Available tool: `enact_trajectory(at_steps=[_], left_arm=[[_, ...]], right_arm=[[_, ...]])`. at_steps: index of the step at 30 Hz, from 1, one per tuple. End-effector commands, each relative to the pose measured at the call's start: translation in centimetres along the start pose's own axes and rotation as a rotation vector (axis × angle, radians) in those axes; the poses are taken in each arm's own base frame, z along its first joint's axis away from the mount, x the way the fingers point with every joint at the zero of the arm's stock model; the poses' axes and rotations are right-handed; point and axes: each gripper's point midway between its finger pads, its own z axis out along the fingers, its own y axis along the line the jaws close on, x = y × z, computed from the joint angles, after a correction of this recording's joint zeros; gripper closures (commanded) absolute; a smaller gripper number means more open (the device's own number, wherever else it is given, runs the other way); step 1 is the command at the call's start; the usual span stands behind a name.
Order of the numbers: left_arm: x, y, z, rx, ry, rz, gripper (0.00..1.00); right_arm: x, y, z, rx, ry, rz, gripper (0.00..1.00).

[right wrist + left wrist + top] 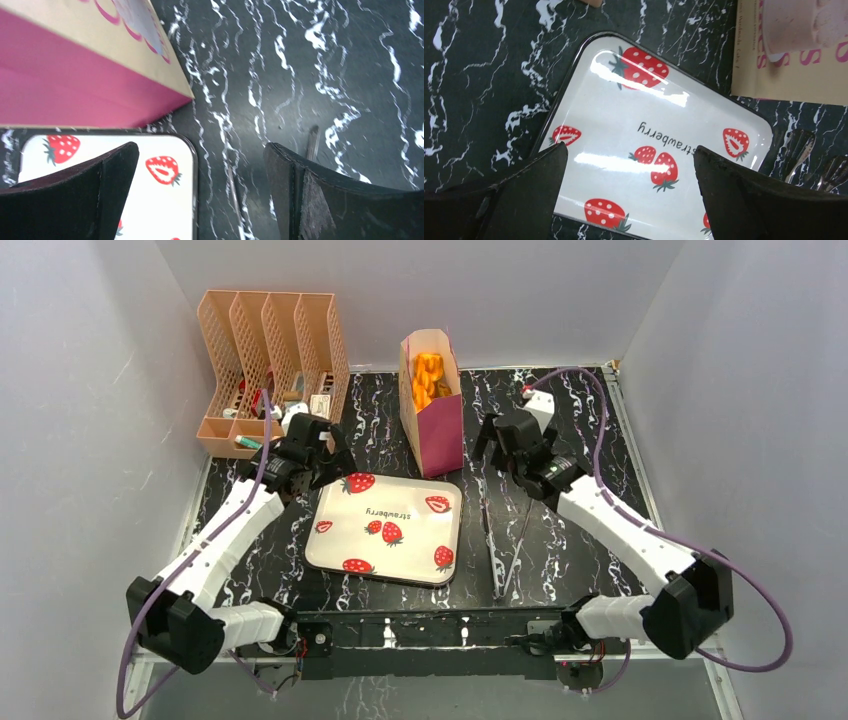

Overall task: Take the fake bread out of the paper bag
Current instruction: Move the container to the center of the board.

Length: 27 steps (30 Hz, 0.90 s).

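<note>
We start with the big black table [590, 420]. At its far left corner stands a peach file rack [270, 340], and we leave that alone. In the middle lies a white tray [400, 555] with strawberries painted on it. Nothing sits on the tray, so we think it is a good spot to put things down.

Just behind the tray's far right corner stands the paper bag [440, 435]. It is upright and its top is open. Our two arms sit low on either side of it, and neither one touches it.

The left gripper [630, 160] is open wide and holds nothing. It hangs over the tray's far left part. The right gripper [200, 155] is open wide too, with nothing in it. It hangs over the table, just right of the bag's bottom.

The fake bread [428, 380] is all inside the bag. We see shiny orange pieces near the top, so none is out yet.

We think the next move is to go up first, then down into the open top. The bag is light paper and may tip if we bump its side. So we let one gripper steady a wall and the other dip straight in. We take the top piece first and pinch softly, for it looks slippery.

Some thin metal tools [505, 540] lie on the table to the right of the tray. We keep our right arm from knocking them.
</note>
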Motion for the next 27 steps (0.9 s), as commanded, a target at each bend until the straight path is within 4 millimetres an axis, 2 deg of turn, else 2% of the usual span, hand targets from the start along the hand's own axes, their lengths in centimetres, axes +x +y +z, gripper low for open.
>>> enact_trajectory(at_steps=[1,6,15,22,27], left_arm=[[2.6,2.9,-1.3,-0.090,0.050,-0.045,0.02],[5.9,5.4,-0.7,-0.171,0.115,-0.076,0.02],[10.3,8.6,0.7,-0.308,0.169,-0.177,0.02],[10.2,9.4,2.8,-0.373,0.141,-0.193,0.02],[9.0,9.6,4.7,-0.420,0.143,-0.185,0.02]], right_arm=[[1.7,-3.1,-1.8,0.106,-0.002,0.008,0.02],[3.1,-3.9,-2.6,0.079,0.000,0.026,0.02],[7.1,-5.5,-2.1,0.116,0.111,-0.005,0.02],[7.6,-5.5,-2.8,0.070,0.114,-0.003,0.02],[7.8,-6.0,-2.9,0.067,0.103,-0.031,0.02]])
